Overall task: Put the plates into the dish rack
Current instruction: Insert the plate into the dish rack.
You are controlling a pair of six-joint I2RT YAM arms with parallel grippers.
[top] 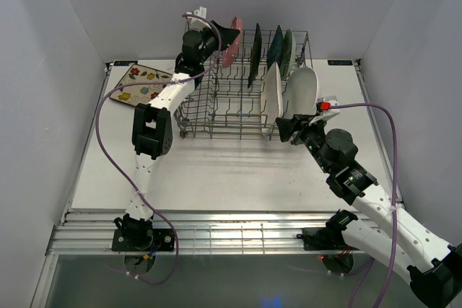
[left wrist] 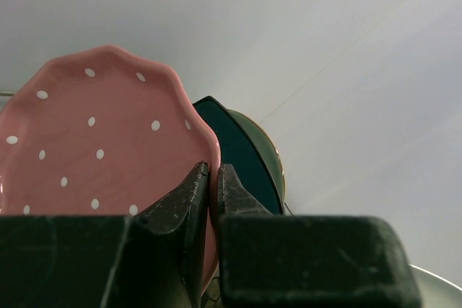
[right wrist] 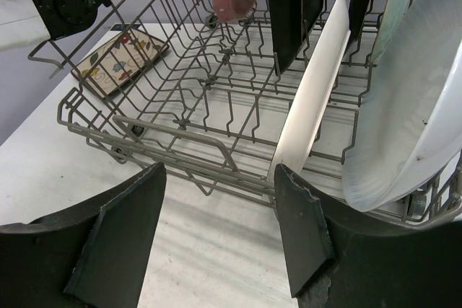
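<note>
**Pinched at the corner**

Upper left, a floral plate (top: 143, 84) lies on the table (top: 216, 171). The left gripper (left wrist: 211, 171) pinches the scalloped, white-dotted pink plate (left wrist: 101, 142) at the dish rack (top: 216, 110)'s upper-left corner. The right gripper (right wrist: 216, 174) gapes empty beside a white plate (right wrist: 317, 91).

The left gripper (left wrist: 214, 178) is pinching the scalloped rim of the pink dotted plate (left wrist: 101, 142), its dark jaws pressing on either face. A teal plate (left wrist: 242, 156) and a green plate (left wrist: 272, 164) are peeking out just behind it.
</note>
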